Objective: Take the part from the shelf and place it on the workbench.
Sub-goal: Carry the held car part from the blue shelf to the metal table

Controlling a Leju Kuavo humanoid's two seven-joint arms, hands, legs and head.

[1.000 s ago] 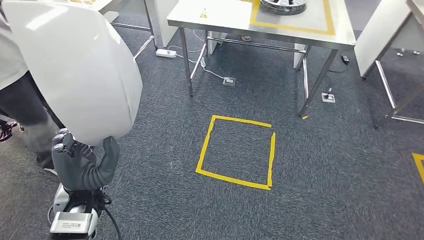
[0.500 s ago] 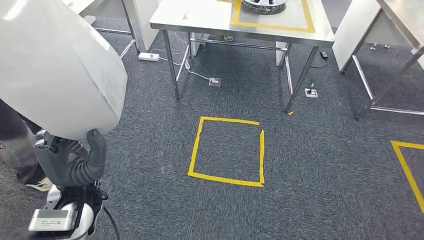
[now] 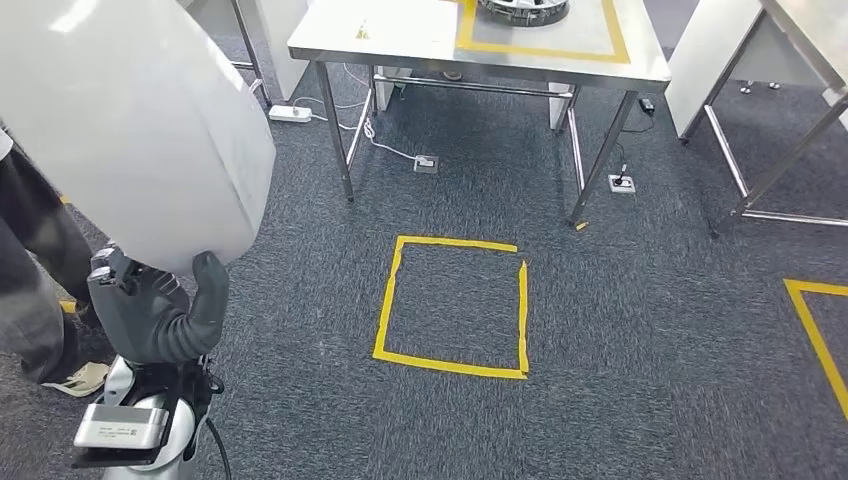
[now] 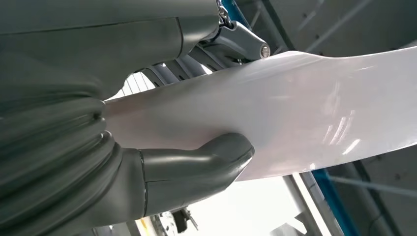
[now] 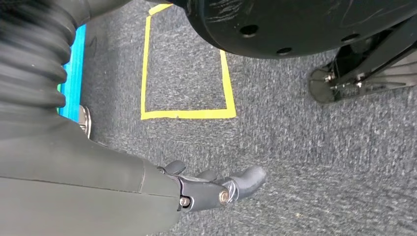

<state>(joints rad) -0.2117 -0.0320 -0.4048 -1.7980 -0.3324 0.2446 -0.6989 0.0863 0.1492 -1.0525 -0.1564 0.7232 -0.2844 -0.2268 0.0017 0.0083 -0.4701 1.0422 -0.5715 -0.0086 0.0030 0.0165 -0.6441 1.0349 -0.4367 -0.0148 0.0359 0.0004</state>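
While the left hand [image 3: 155, 320] grips the part [image 3: 130, 120] by its lower edge (right hand [image 5: 216, 189] slack, holding nothing), the broad part could slip short of the bench [image 3: 420, 45].

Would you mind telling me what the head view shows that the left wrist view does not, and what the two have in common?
Only the head view shows the steel workbench, the yellow tape square on the grey carpet, and a person's leg at the left. Only the left wrist view shows, close up, the thick grey thumb pressed flat against the part's surface. Both show the left hand gripping the large white curved panel.
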